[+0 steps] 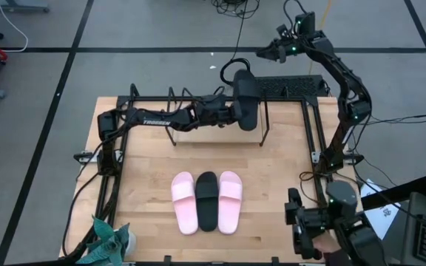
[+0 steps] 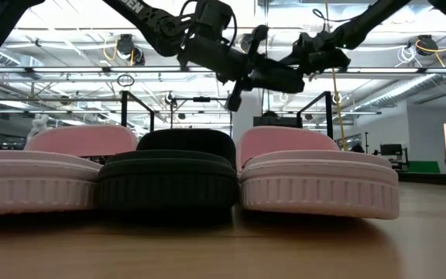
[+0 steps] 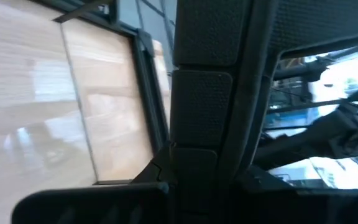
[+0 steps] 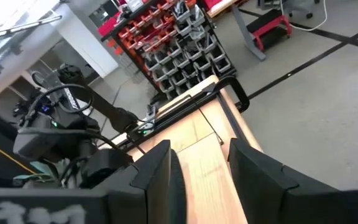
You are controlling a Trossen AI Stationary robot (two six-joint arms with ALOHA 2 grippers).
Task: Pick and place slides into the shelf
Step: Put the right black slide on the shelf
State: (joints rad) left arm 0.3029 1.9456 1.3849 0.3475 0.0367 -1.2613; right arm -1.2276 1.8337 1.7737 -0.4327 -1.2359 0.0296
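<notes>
Three slides lie side by side, soles down, near the table's near edge: a pink slide (image 1: pixel 184 202), a black slide (image 1: pixel 207 200) and a second pink slide (image 1: pixel 230 201); the low view shows their ends close up. A fourth slide, black (image 1: pixel 246 100), is held by my left gripper (image 1: pixel 226 111) over the shelf (image 1: pixel 263 124) of thin black rods at the table's far edge. My right gripper (image 4: pixel 201 168) is open, raised beyond the far right corner (image 1: pixel 271 52), and touches nothing. My left gripper holds the lifted black slide by its left long side (image 1: pixel 238 109), about mid-length, reaching in level from the table's left, across the slide. The slide hangs clear in the air above the shelf (image 2: pixel 273 77). Its textured black surface (image 3: pixel 204 99) runs up the middle of the left wrist view.
A black metal frame (image 1: pixel 118 174) runs around the wooden table. A teal potted plant (image 1: pixel 111 240) sits at the near left corner. Robot hardware and cables stand at the near right (image 1: pixel 331 214). Bare wood (image 1: pixel 213 159) lies between the shelf and the three slides.
</notes>
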